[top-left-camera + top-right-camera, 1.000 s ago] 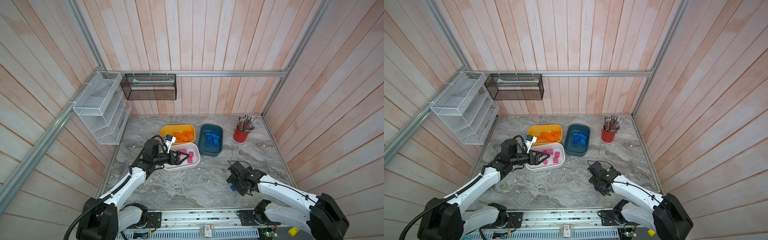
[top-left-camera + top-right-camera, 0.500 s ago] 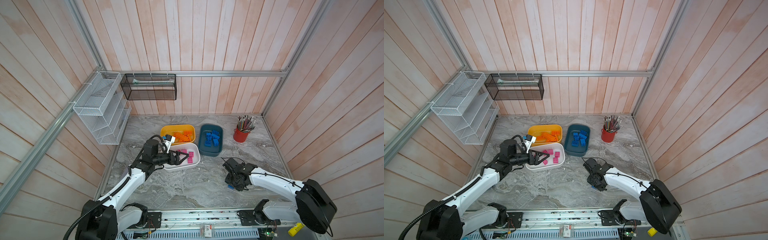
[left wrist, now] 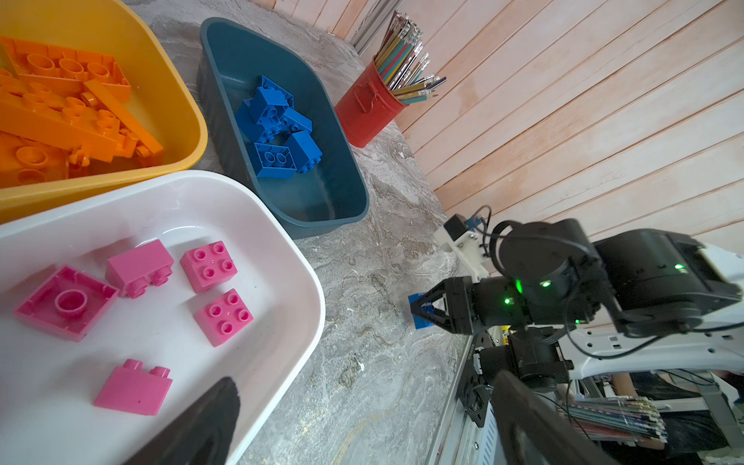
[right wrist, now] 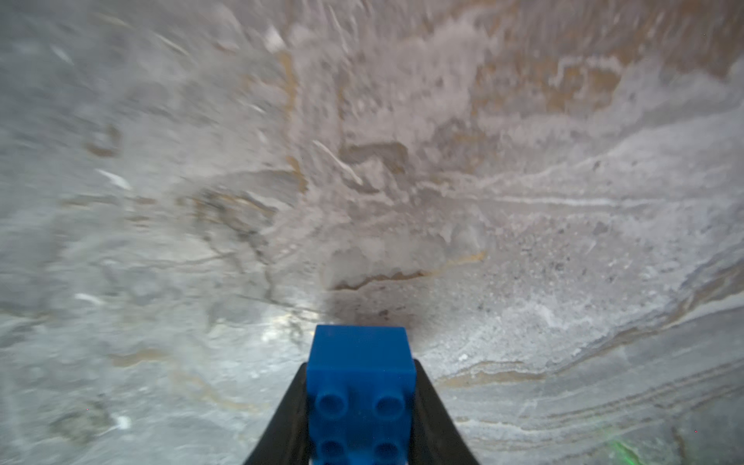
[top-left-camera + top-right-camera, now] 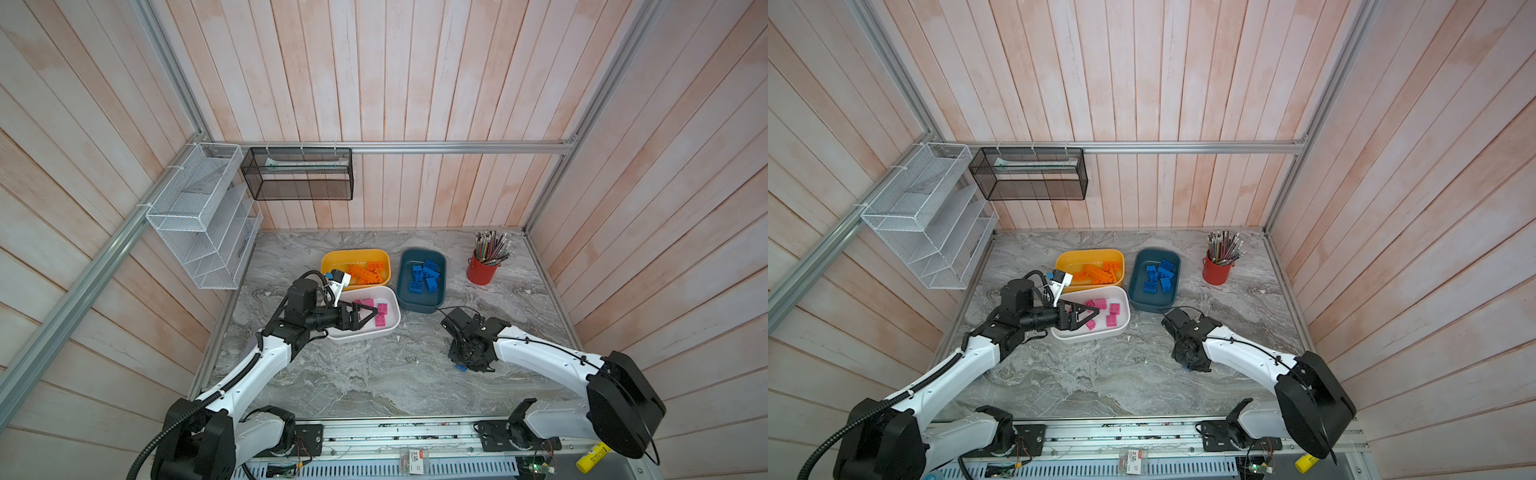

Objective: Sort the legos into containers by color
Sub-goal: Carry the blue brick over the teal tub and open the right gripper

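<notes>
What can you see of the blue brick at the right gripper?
The blue brick is a small, square, glossy plastic piece. Four round studs in a two-by-two grid face the wrist camera. The right gripper has its black fingers pressed against two opposite side walls. The brick sits low over the marble table, out in the open and well apart from the dark teal tub. I cannot tell whether it touches the surface.
</notes>
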